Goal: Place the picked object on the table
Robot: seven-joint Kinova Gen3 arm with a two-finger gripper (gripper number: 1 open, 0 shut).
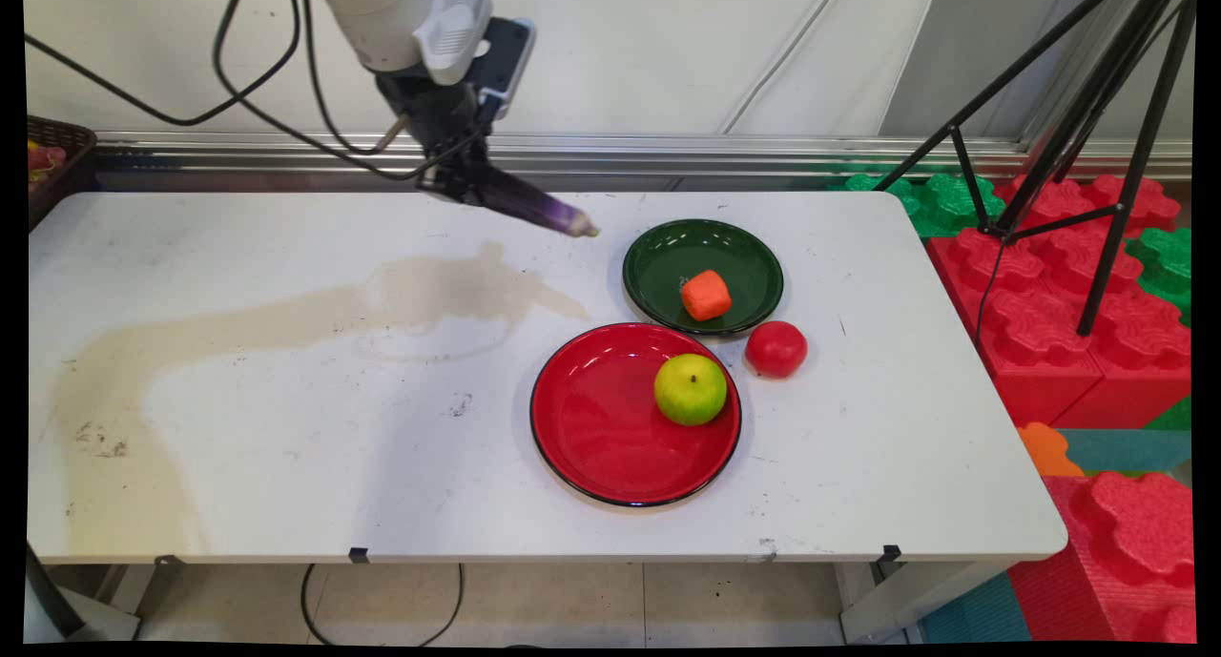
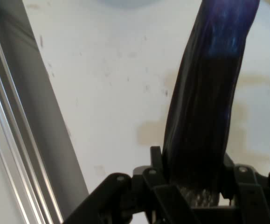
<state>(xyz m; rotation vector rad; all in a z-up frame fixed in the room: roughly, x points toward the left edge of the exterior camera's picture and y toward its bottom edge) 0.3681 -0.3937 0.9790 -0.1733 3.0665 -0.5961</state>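
Observation:
My gripper (image 1: 465,182) hangs above the table's far edge, shut on a dark purple eggplant (image 1: 536,208). The eggplant sticks out to the right and slightly down, its pale green tip towards the green plate (image 1: 658,266). In the hand view the eggplant (image 2: 208,98) rises from between the fingers (image 2: 158,161) and fills the right half of the picture. An orange carrot piece (image 1: 706,295) lies on the green plate. A green apple (image 1: 690,388) sits on the right part of the red plate (image 1: 591,428). A red tomato (image 1: 776,348) rests on the table between the two plates' right sides.
The white table (image 1: 286,428) carries the arm's brownish shadow across its left half. A dark basket (image 1: 52,161) stands at the far left edge. A black tripod (image 1: 1078,142) and red and green foam blocks (image 1: 1097,333) stand to the right of the table.

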